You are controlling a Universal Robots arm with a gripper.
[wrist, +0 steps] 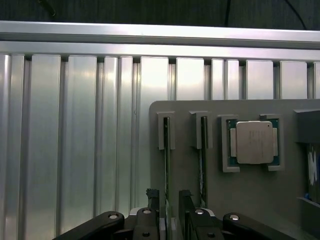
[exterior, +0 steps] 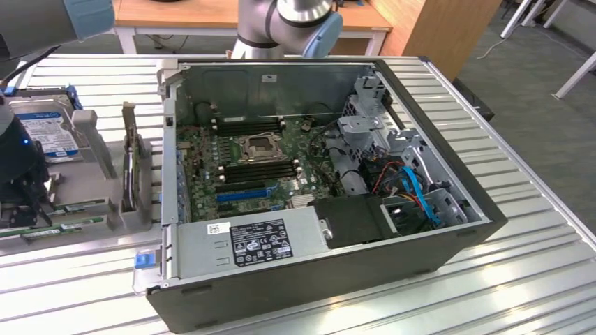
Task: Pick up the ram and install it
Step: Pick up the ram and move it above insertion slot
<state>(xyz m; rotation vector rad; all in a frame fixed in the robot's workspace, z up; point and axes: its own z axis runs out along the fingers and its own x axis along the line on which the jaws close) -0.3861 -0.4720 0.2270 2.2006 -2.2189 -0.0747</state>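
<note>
Green ram (wrist: 166, 165): on edge in the grey holder (wrist: 250, 200), in the slot nearest its rim, between my jaws.
Gripper (wrist: 169, 196): open, straddling the stick.
Risk: closing off-centre could tilt and jam it in the holder.

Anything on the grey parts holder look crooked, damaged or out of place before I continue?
Nothing stands out. The ram stands straight in its slot on the grey holder, the processor sits square in its pocket, and the open end effector straddles the ram.
</note>
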